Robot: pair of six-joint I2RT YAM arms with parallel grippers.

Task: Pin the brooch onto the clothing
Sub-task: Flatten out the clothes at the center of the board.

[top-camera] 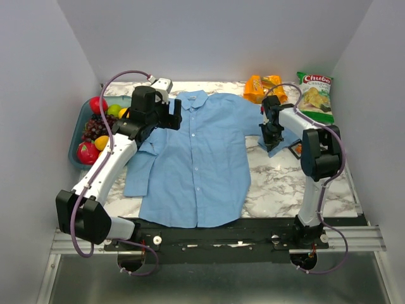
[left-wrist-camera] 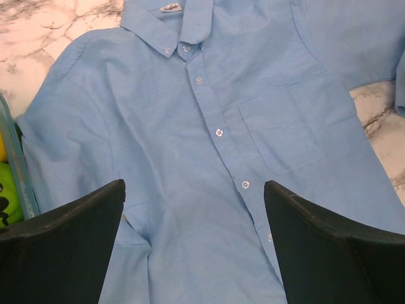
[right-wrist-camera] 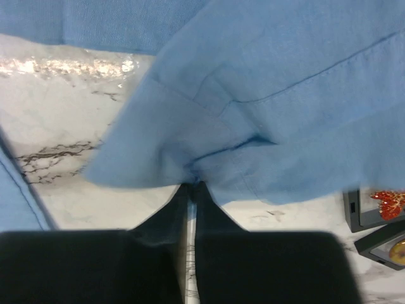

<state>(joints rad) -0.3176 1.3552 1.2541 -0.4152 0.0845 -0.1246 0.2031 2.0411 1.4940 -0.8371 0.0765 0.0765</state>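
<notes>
Right gripper [right-wrist-camera: 192,187] is clamped tight, both fingers pressed together on the edge of the shirt [top-camera: 196,158] sleeve. The cuff [right-wrist-camera: 158,152] bunches right at my tips and drapes over the marble table [right-wrist-camera: 69,120]. Left of the cuff the table is bare, so there's open room that way.

The right side is tighter. The brooch [right-wrist-camera: 388,203], orange-red, sits in a small black tray [right-wrist-camera: 352,212] at the right edge of my wrist view. It is near the cuff but apart from it, and well apart from the shirt front. A second tray [right-wrist-camera: 370,244] lies just beside the first.

From above, a green chip bag [top-camera: 315,96] and an orange bag [top-camera: 261,87] sit at the far right of the table, past my right arm.

Left gripper [left-wrist-camera: 193,190] is spread wide and holds nothing, hanging over the shirt front on the near side of the collar [left-wrist-camera: 183,28]. The button row [left-wrist-camera: 219,132] runs between my fingers [left-wrist-camera: 69,247], with the pocket [left-wrist-camera: 285,133] to its right. On the left, the shoulder edge runs just beside the fruit bin [left-wrist-camera: 14,158], leaving little room that side.
</notes>
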